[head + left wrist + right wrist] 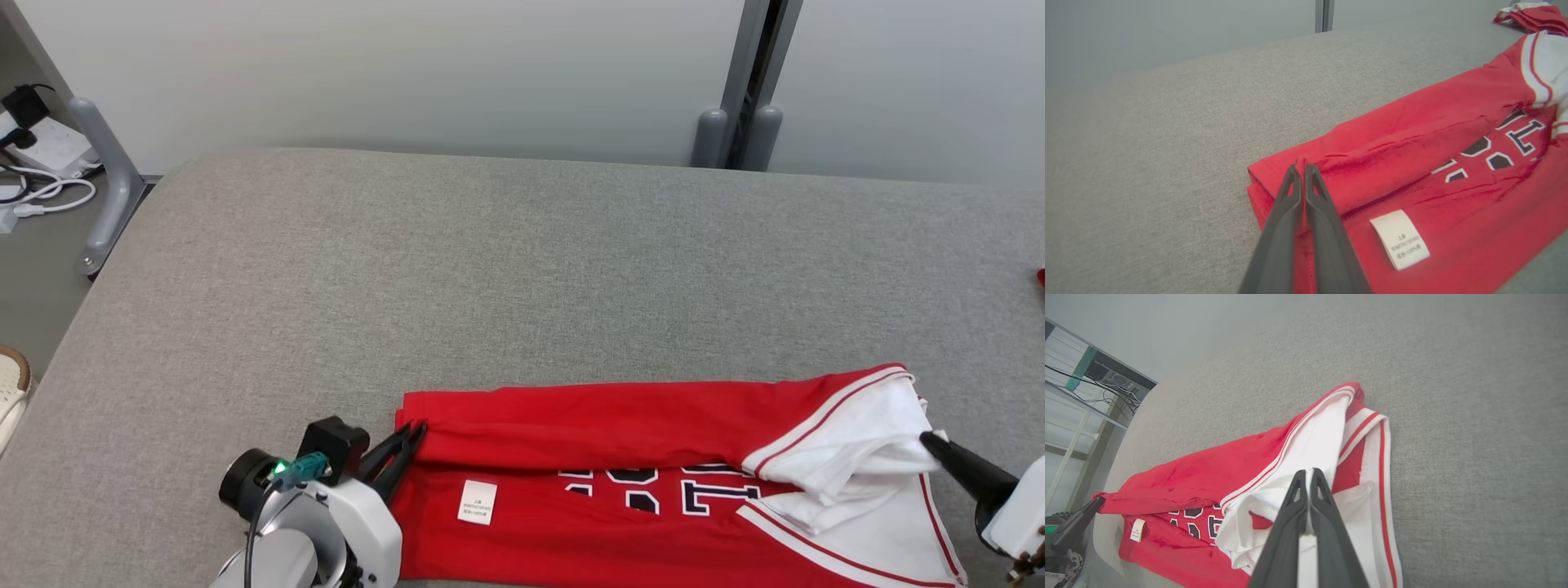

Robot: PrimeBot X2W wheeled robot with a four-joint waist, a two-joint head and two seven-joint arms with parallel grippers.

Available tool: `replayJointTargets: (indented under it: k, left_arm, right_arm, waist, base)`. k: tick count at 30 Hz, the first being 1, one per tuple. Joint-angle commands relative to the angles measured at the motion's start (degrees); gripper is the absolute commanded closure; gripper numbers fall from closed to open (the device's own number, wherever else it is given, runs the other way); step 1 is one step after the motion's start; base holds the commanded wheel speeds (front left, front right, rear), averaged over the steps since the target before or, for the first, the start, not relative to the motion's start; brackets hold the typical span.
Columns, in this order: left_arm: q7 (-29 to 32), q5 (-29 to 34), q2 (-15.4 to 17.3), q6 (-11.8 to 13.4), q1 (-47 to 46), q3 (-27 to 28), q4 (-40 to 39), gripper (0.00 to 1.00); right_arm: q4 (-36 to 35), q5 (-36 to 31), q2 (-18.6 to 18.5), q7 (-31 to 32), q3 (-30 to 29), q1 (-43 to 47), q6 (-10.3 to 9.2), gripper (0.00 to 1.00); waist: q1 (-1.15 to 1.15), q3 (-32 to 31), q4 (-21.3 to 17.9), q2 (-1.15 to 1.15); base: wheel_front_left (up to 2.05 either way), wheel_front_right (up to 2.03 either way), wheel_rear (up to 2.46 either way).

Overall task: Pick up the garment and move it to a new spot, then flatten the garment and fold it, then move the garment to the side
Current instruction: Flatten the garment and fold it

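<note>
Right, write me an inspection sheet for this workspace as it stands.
Surface: grey fabric tabletop.
Job's things: red garment at the near edge, far side folded over its lettering, white label showing.
Clutter: second red-and-white garment lying apart.
Grippers: left gripper jaws shut on the garment's red corner; right gripper jaws shut on its white part.
Cables: white leads by a power strip, floor left.
Surroundings: pale wall, grey post.

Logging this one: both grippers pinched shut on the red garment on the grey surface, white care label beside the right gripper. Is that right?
Not quite. The white care label lies beside the left gripper, not the right gripper, as the head view shows. The rest holds: both grippers are pinched shut on the red garment on the grey surface.
</note>
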Motion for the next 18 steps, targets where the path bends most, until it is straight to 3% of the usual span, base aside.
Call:
replayJointTargets:
  k: [1, 8, 18]
  left_arm:
    - [0.1, -0.7, 0.8, -0.1, 0.4, -1.0, 0.0, 1.0]
    - [0.8, -4.2, 3.0, -0.1, 0.2, -6.7, -0.3, 1.0]
    - [0.4, -6.8, 3.7, -0.1, -0.7, -10.4, 1.3, 1.0]
  right_arm:
    - [-0.4, 0.1, 0.0, 1.0, -0.6, 0.7, 0.0, 1.0]
    - [0.0, -1.0, 1.3, 7.7, -4.0, 3.0, 0.0, 1.0]
    - [-0.8, -5.7, 5.3, 14.6, -10.0, 6.4, 0.0, 1.0]
  waist:
    - [0.0, -0.2, 0.1, 0.0]
    - [0.0, -0.9, 0.2, 0.0]
    - [0.0, -1.8, 0.0, 0.0]
  base:
    - [0.0, 0.0, 0.0]
    - [0.0, 0.0, 0.0]
    - [0.0, 0.0, 0.0]
